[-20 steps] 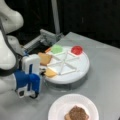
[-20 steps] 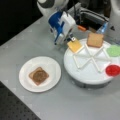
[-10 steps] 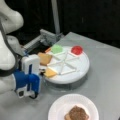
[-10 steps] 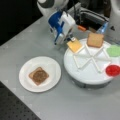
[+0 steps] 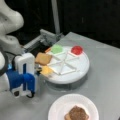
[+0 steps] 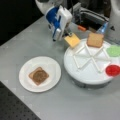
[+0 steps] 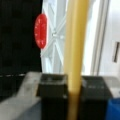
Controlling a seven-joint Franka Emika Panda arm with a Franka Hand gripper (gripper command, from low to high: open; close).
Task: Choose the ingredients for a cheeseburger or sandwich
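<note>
My gripper (image 5: 40, 71) (image 6: 66, 35) is shut on the yellow cheese square (image 5: 47, 70) (image 6: 72, 40), holding it over the near rim of the white sectioned tray (image 5: 75, 75) (image 6: 85, 75). In the wrist view the cheese (image 7: 75, 37) runs edge-on between the two black fingers (image 7: 52, 92). On the tray lie a brown toast square (image 5: 43, 58) (image 6: 95, 40), a green leaf (image 5: 57, 49) (image 6: 114, 50) and a red disc (image 5: 76, 50) (image 6: 113, 70) (image 7: 40, 31). A toast square with a dark patty on top (image 5: 77, 113) (image 6: 38, 75) rests on the paper plate.
The white paper plate (image 5: 60, 107) (image 6: 52, 67) sits on the grey table beside the tray. Metal hardware (image 5: 47, 37) (image 6: 92, 16) stands behind the tray near the table's back edge. Bare grey table (image 6: 62, 105) stretches around the plate.
</note>
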